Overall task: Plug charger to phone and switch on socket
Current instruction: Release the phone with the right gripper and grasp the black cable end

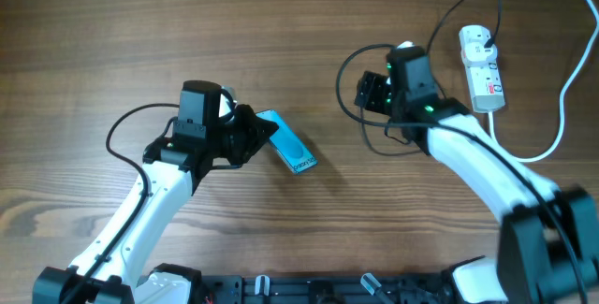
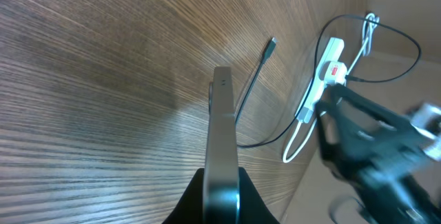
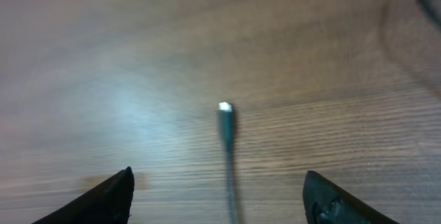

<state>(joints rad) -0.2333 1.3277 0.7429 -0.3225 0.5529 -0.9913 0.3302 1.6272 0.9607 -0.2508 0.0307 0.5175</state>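
Now the charger [image 3: 226, 124] lies on the table [image 3: 103, 58], between the 2 wide-open fingers of the right gripper [image 1: 368, 92], which hovers above it. The cable is thin and limp, so pinch the stiff plug tip. The left gripper [image 1: 260, 136], arm stretched low, clamps the phone [image 1: 292, 147] on edge nearby.

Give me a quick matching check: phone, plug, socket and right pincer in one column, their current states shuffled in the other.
Things
1. phone
2. plug
3. socket
4. right pincer

States
A. open, gripping nothing
B. clamped edge-on in the left pincer
C. lies at the upper right of the overhead view
D. lies loose, nothing touching it

Pairs: 1-B; 2-D; 3-C; 4-A
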